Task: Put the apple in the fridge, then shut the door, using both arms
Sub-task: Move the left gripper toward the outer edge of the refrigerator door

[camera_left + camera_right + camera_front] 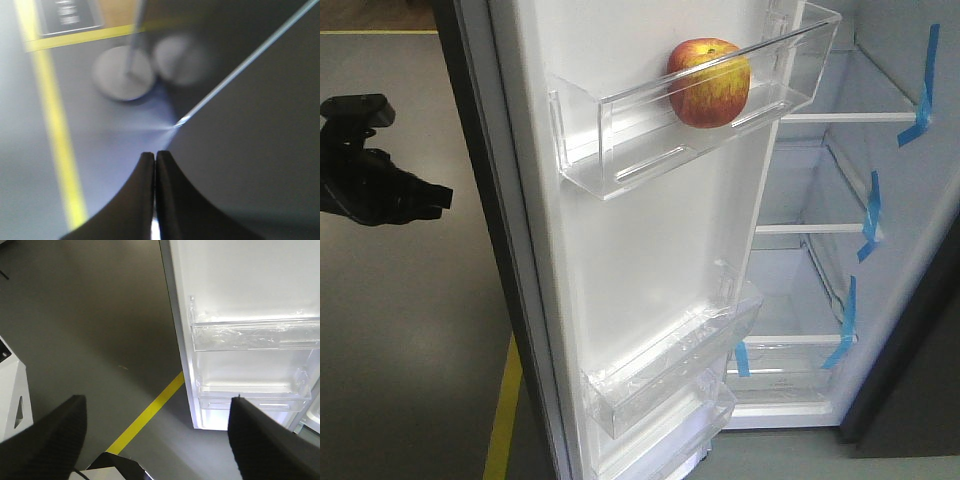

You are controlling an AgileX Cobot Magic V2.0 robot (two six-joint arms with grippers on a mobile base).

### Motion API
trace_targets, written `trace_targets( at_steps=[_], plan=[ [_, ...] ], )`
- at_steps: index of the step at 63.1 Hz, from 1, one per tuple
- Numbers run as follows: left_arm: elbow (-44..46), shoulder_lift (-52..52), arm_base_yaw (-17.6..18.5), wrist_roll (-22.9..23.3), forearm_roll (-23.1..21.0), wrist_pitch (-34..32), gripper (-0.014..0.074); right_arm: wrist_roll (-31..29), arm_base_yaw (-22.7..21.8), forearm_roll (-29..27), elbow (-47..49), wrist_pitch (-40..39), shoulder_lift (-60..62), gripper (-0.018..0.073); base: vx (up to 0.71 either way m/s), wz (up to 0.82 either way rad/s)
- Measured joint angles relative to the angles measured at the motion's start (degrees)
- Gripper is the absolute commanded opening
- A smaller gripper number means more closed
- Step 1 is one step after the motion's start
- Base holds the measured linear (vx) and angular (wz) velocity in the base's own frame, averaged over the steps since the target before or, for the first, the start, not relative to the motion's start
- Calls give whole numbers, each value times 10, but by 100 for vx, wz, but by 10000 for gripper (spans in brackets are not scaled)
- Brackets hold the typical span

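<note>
Grey floor [410, 330] crossed by a yellow line [505, 410] fills the left of the front view. Beside it the door [650, 250] of the fridge [790, 180] stands wide open, its white inner side facing the camera. The apple [708, 82] sits in the upper clear bin [620, 150] on the door, at the end nearer the fridge body, red and yellow behind the plastic rail. Two lower bins [660, 375] hang further down the door. Inside the fridge, glass shelves carry strips of blue tape [870, 215]. The left arm [365, 175] shows as a black shape at the left edge, on the outer side of the door and apart from it.

From the left wrist, the left fingers [142, 200] are pressed together, tip to tip, holding nothing. The dark grey outer face of the door fills the right half; the floor, the yellow line and two pale round discs [125, 72] lie blurred beyond.

From the right wrist, the right fingers [55, 435] are spread wide apart and bare. Between them lie the floor and the yellow line, and at upper right the lower part of the door's white liner with its bins. A white box [12, 395] stands at the left edge.
</note>
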State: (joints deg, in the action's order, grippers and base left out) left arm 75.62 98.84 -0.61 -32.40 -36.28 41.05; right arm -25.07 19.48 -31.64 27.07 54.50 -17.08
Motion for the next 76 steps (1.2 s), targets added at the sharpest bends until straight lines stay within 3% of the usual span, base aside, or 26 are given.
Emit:
trace_targets(
  at_steps=[17, 32, 63, 76],
  plan=[
    [98, 105, 0, -43, -104, 26, -6, 0, 0, 0, 0, 0, 0, 555, 0, 0],
    [144, 150, 19, -74, -162, 60, -6, 0, 0, 0, 0, 0, 0, 555, 0, 0],
    [148, 151, 76, -113, -178, 98, -6, 0, 0, 0, 0, 0, 0, 555, 0, 0],
    [148, 138, 117, -137, -211, 108, -6, 0, 0, 0, 0, 0, 0, 555, 0, 0]
  ],
)
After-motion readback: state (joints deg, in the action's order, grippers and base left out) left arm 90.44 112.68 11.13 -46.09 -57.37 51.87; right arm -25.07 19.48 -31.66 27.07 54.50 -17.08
